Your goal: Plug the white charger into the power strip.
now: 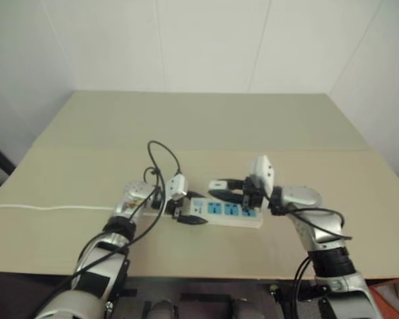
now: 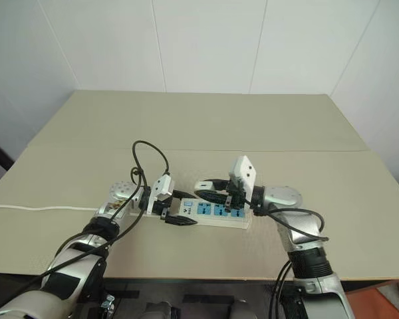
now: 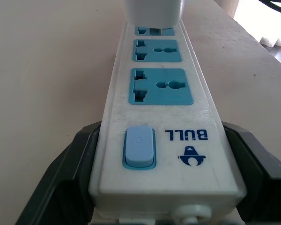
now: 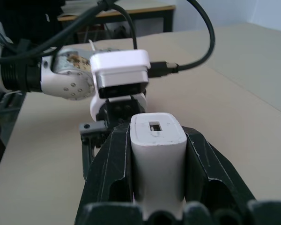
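Note:
The power strip (image 1: 243, 214), a long white bar with blue socket faces, lies near the table's front edge. My left gripper (image 1: 191, 218) is shut on its switch end, and in the left wrist view the black fingers (image 3: 68, 180) clamp both sides of the power strip (image 3: 161, 101). My right gripper (image 1: 219, 189) reaches in from the right, shut on the white charger (image 1: 217, 183), which hangs just over the strip's sockets. The right wrist view has the charger (image 4: 157, 150) upright between the fingers. The charger (image 3: 153, 11) stands over a far socket; I cannot tell if it touches.
The strip's thin white cord (image 1: 46, 207) runs left across the tan table (image 1: 206, 126) to its left edge. Black cables (image 1: 161, 156) loop up over my left wrist. White walls close the table's far side and right side.

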{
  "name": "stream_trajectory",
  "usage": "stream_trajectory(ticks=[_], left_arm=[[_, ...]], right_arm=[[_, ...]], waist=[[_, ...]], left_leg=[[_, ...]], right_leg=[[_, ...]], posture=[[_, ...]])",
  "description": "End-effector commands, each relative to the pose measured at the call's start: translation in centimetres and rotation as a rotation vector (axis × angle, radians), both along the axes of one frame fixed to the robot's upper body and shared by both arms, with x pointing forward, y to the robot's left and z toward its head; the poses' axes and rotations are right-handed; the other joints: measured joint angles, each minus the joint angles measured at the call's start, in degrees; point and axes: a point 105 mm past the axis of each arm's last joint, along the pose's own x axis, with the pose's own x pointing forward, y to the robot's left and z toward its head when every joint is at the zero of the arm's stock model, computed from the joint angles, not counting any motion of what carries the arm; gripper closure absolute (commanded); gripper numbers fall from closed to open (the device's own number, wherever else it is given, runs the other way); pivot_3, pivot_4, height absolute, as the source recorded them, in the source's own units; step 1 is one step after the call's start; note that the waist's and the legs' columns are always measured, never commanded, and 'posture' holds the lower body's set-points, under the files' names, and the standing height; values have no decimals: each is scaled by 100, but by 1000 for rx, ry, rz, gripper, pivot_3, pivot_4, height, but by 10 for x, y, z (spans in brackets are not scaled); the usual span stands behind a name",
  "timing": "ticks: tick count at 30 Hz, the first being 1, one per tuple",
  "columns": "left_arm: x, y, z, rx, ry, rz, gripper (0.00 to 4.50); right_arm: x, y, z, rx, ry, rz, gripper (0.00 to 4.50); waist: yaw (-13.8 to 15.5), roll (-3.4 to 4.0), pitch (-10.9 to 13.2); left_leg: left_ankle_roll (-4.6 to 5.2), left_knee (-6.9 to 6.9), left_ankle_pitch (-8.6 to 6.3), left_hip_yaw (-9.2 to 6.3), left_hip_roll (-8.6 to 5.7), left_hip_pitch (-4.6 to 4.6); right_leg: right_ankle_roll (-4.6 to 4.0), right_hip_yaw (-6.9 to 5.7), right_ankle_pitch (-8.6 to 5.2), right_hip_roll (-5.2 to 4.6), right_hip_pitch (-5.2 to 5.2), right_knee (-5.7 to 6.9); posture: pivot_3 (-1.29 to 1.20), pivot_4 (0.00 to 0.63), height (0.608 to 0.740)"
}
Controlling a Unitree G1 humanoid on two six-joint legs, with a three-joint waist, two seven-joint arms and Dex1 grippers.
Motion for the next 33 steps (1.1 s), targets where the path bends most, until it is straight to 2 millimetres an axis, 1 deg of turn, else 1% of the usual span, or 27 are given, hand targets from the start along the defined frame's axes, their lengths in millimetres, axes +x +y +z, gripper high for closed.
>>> stream_trajectory(ticks=[1,5,8,12,17,33], left_arm=[[-7,1,-12,44,34,-15,1202],[-8,1,-12,43,32,-9,1202],[-10,2,-14,44,32,-8,1202],[-13,3,-16,44,33,-3,1202],[-14,3,-18,42,35,2,1202],[-18,5,-20,40,40,11,1202]], right_arm=[[3,2,16,42,-57,23,3388],[3,8,12,31,-43,68,3388],[0,13,1,2,-34,99,3388],[0,15,-8,-26,-35,106,3388],[5,14,-9,-15,-36,84,3388],[9,12,-17,-28,-23,66,3388]], waist=[[2,0,0],[-1,0,0],[-8,0,0],[-6,1,0],[-6,1,0],[-10,1,0]], left_leg=[[0,0,0,-2,0,0],[3,-5,-2,-5,0,2],[3,-5,-2,-5,0,3],[3,-6,-2,-5,1,8],[3,-11,-2,-5,1,24],[3,-18,-2,-4,1,37]], right_leg=[[0,-1,0,0,3,-2],[0,-2,0,3,8,-10],[0,-2,0,3,8,-10],[0,-2,0,4,13,-10],[1,-2,-1,4,27,-15],[1,-1,-1,4,37,-18]], posture=[[0,150,740],[0,150,740],[0,150,740],[0,150,740],[0,150,740],[0,150,740]])
